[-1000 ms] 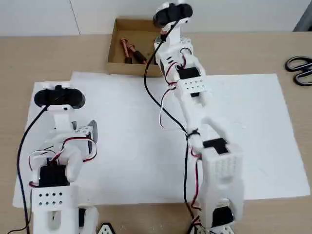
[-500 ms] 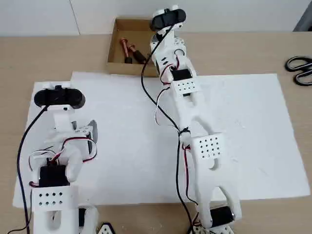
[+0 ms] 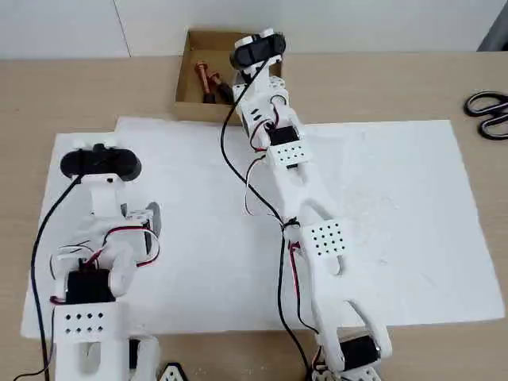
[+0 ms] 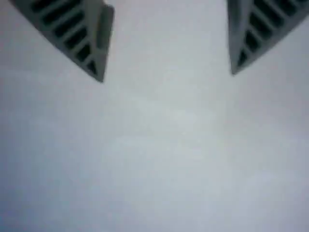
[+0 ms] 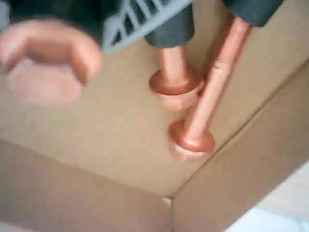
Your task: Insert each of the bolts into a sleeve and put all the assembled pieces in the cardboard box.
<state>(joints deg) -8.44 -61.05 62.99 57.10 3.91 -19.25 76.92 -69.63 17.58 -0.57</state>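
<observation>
Inside the cardboard box [image 3: 185, 73], at the far edge of the surface [image 3: 79, 87], two finished pieces [image 5: 179, 83] are lying side by side against a wall, copper heads showing and dark sleeves over the shanks. A third piece [image 5: 46, 63] is hanging just above the box floor. I am reading the right jaws as clamped on it, though only one finger shows clearly. The right arm [image 3: 305, 198] is stretching across the white sheet [image 3: 397, 198] to get there.

I am worrying about the drop. If I let go while the piece is tilting, the bolt may slide out of its sleeve or land across the other two. Because the jaws are sitting so near the wall, lifting out carelessly could snag the box and drag it.

The left jaws are hanging wide apart over bare sheet, holding nothing.
</observation>
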